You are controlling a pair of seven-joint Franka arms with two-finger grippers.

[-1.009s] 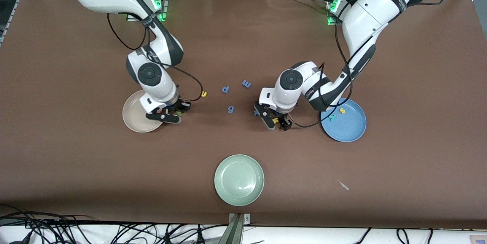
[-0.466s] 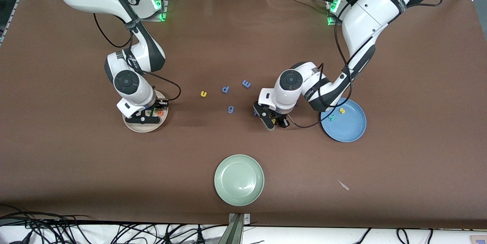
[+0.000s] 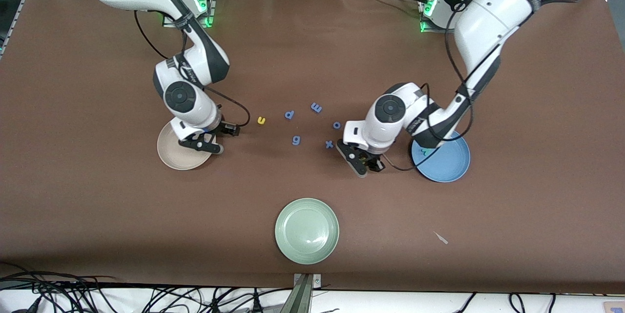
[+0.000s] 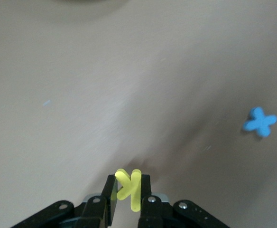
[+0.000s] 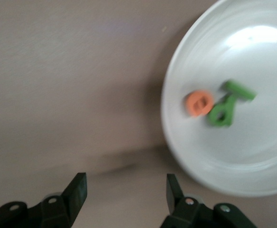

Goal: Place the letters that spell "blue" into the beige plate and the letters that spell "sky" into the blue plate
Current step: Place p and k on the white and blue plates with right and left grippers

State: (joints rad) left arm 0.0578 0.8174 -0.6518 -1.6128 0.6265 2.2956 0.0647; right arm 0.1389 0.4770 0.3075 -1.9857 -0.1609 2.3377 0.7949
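The left gripper [image 4: 127, 199] pinched the light, squashy yellow foam "k" [image 4: 129, 188] by its stem; the right gripper [image 5: 125, 194], jaws apart and empty, hung at the round beige plate's [image 5: 186, 156] three o'clock edge.

The right arm covers part of the beige plate [image 3: 171, 154], hiding its letters. The left arm covers part of the blue plate [image 3: 447, 164]. The blue x [image 4: 260, 122] looks sharp.
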